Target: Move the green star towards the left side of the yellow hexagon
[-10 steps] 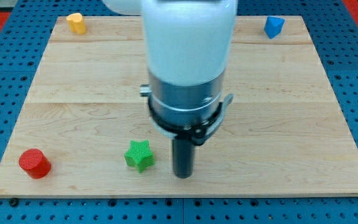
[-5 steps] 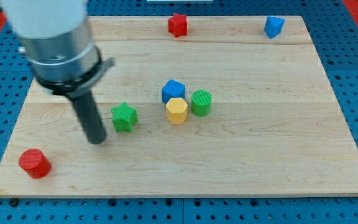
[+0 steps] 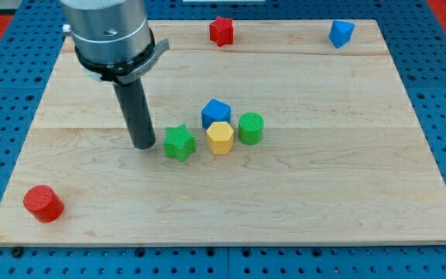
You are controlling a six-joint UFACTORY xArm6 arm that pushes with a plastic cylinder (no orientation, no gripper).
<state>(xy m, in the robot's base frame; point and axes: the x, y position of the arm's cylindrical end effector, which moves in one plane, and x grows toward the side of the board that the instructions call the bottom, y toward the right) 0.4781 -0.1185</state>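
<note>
On the pale, grained wooden board (image 3: 347, 194), my tip (image 3: 144, 146), the blunt end of a smooth dark rod (no fingers to spread or close), holds nothing. Just to its right in the view sits the ridged green plastic star (image 3: 180, 142); whether they touch is unclear. Beyond the star, close beside it, lies the faceted yellow plastic hexagon (image 3: 221, 138), which is flanked by a blue cube (image 3: 216, 113) and a ribbed green cylinder (image 3: 250, 128).

Grey metal collar, straight dark rod (image 3: 140, 108)
</note>
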